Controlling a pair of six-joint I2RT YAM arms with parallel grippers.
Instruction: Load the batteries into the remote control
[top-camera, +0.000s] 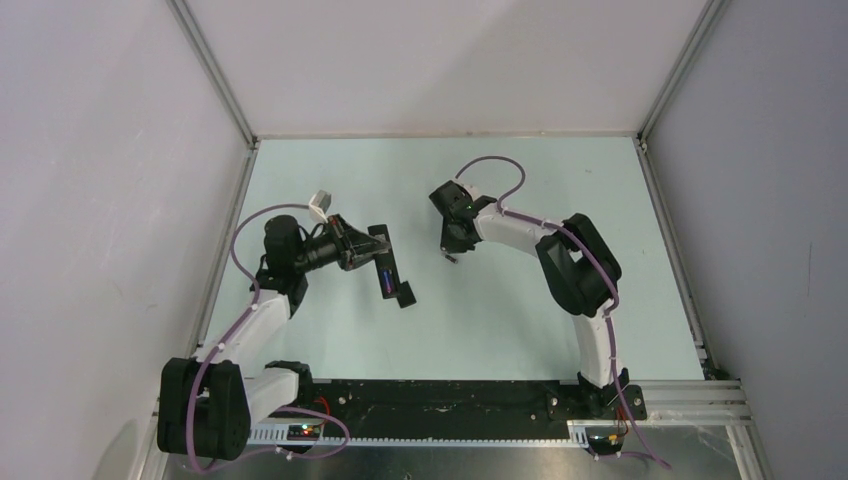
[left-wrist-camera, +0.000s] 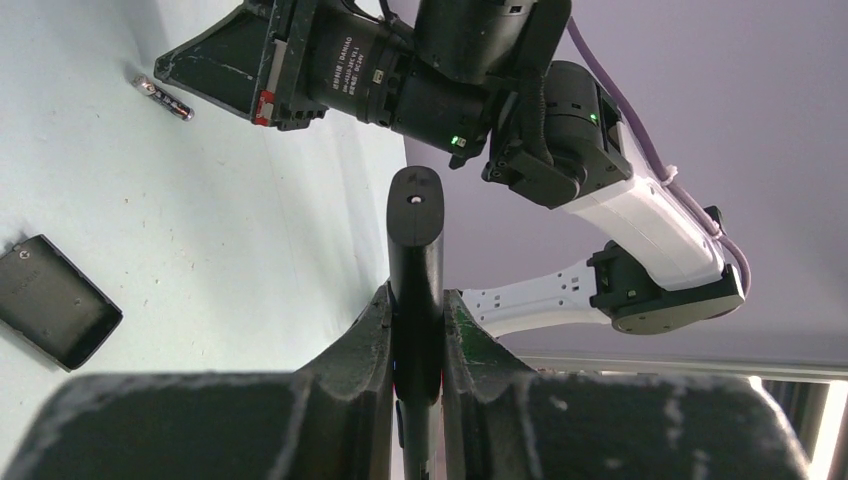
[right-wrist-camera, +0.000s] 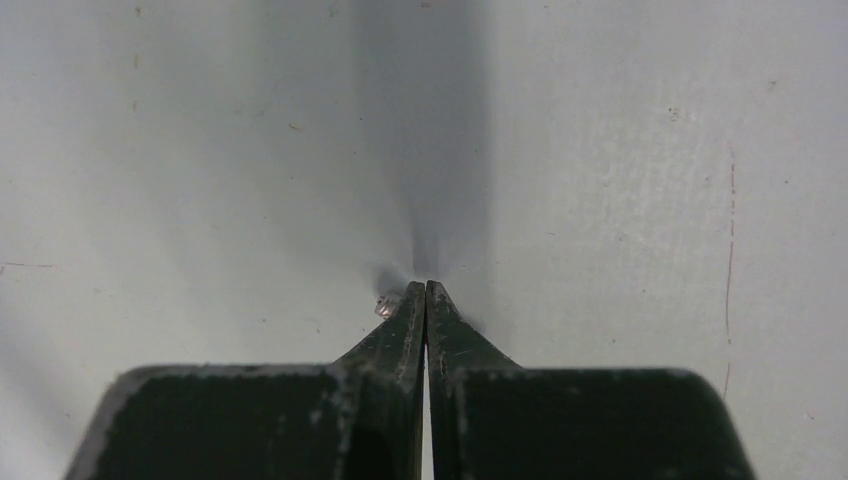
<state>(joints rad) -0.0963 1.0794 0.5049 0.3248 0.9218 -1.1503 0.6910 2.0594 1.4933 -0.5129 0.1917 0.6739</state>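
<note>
In the remote (top-camera: 401, 292), clamped by the left gripper (left-wrist-camera: 417, 300), sits the blue battery (top-camera: 385, 279). The dark battery (left-wrist-camera: 163, 97) waits on the bench (top-camera: 480, 330) past the remote, beside the closed, empty right gripper (right-wrist-camera: 426, 292).

Right gripper (right-wrist-camera: 425, 289): fingers pressed flat together, no gap at the tips, tips down near the pale table (right-wrist-camera: 650, 150). Small shiny metallic bit (right-wrist-camera: 384, 306) sits just left of the tips, against the finger, can't tell what it is. Dark shadow (right-wrist-camera: 440, 150) beyond the tips.
</note>
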